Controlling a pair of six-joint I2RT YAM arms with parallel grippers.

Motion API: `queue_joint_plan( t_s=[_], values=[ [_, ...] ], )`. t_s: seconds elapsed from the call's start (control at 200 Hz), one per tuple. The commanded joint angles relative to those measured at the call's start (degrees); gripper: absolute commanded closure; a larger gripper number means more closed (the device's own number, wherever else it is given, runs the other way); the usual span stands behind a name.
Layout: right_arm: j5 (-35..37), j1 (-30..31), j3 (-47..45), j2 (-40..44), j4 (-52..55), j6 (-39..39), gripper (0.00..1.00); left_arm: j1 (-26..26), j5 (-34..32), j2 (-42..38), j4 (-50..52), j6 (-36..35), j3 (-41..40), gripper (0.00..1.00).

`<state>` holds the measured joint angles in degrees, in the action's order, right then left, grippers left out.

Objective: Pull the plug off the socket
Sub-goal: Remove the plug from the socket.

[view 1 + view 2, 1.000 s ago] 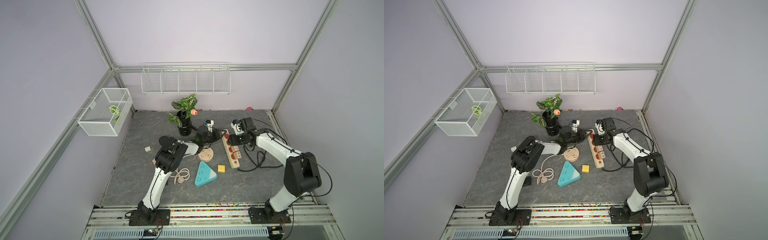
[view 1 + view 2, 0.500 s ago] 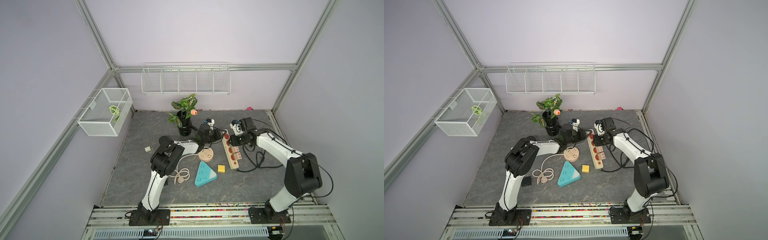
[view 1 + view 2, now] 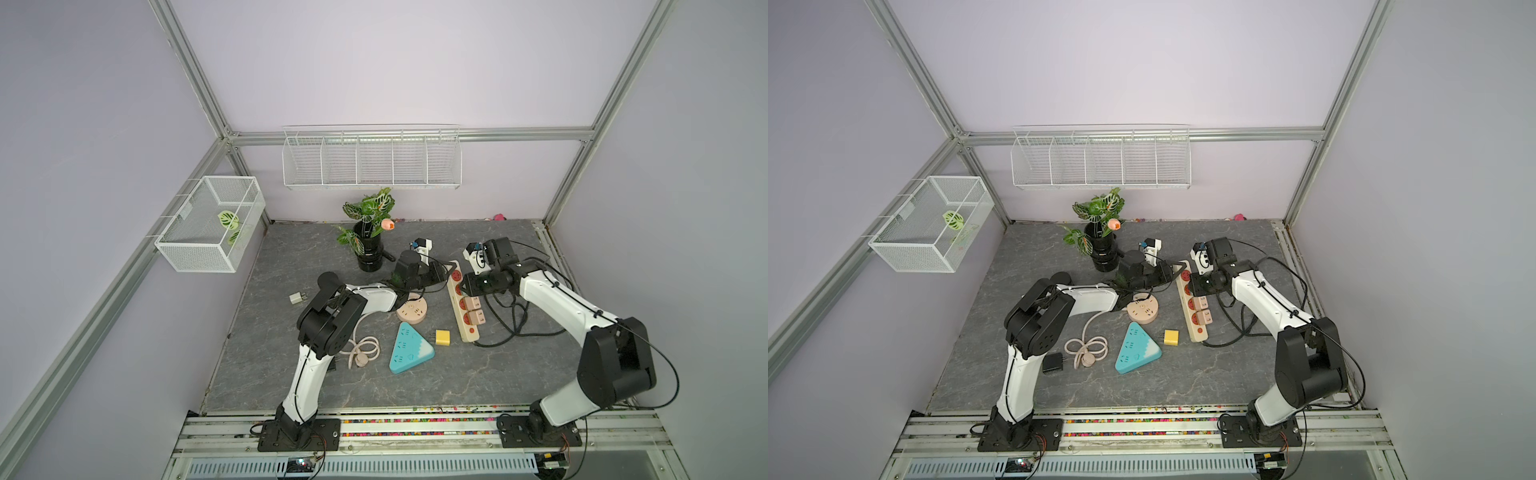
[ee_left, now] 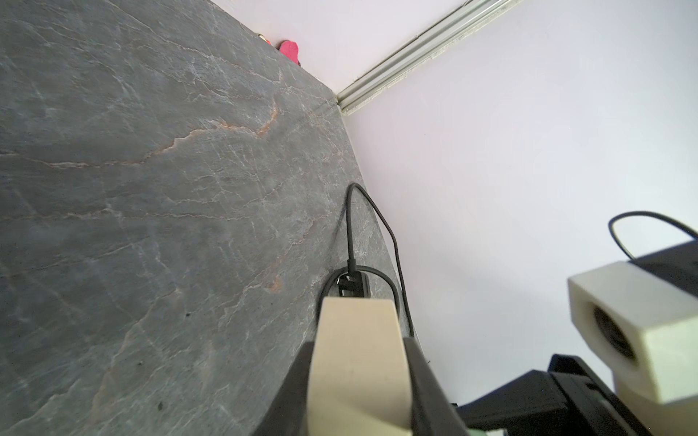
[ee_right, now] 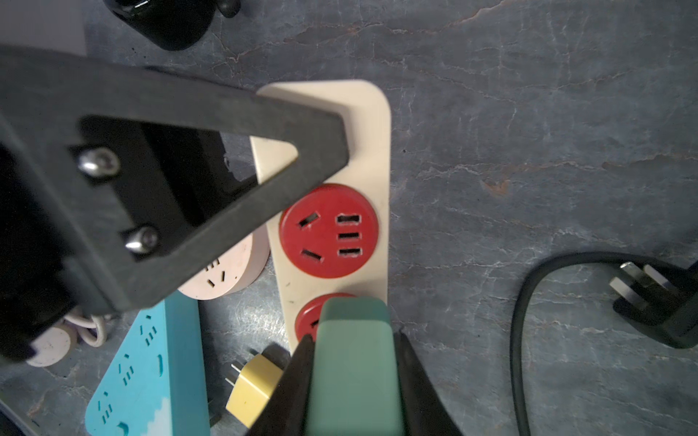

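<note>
Plug (image 3: 472, 302), tan, is sitting in the cream power strip (image 5: 374, 124) just right of centre in both top views. A second plug (image 3: 476, 318) is seated directly below it, and both are pushed into their sockets. The right tool (image 5: 355, 307) is hovering over a red socket (image 5: 308, 321) at the bottom middle of the right wrist view. Its jaws are closed on a green block, and in a top view the tip is just above the upper plug. The left tool (image 4: 357, 313) is reaching in from the left, jaws closed on something too, one black finger lying across the strip's upper end. Whether it is pressing down, I cannot tell. A yellow adapter (image 5: 253, 389) is lying loose on the worktop (image 5: 528, 113), lower middle, and a black plug (image 5: 649, 298) with its cable is at the right edge.
</note>
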<state>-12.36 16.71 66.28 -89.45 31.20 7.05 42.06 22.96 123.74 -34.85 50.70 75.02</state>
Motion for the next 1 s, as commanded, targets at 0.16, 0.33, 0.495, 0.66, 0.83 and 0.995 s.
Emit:
queue_joint_plan(
  t_s=[0.16,0.33,0.495,0.66,0.83,0.995],
  values=[
    [3.2,-2.4,-0.7,5.5,-1.5,-3.6,1.00,-3.7,-7.0,3.9,12.7,-7.9,-3.3,1.00],
    [2.5,-2.4,0.0,5.7,-0.4,-3.9,1.00,-3.6,-6.6,4.4,13.1,-8.0,-2.5,1.00],
    [6.9,-2.4,3.1,6.1,3.1,-0.1,1.00,-3.6,-7.1,4.6,13.8,-8.3,-2.6,1.00],
    [5.2,-2.5,6.1,4.6,6.5,2.3,1.00,-3.7,-7.0,4.9,14.6,-8.5,-1.7,1.00],
    [0.3,-1.3,6.5,3.7,5.4,-5.1,1.00,-3.7,-7.0,4.8,16.7,-9.0,-1.0,1.00],
    [2.6,-3.6,6.6,2.9,3.7,0.0,1.00,-3.7,-7.9,4.9,18.2,-10.6,-0.9,1.00]
  ],
)
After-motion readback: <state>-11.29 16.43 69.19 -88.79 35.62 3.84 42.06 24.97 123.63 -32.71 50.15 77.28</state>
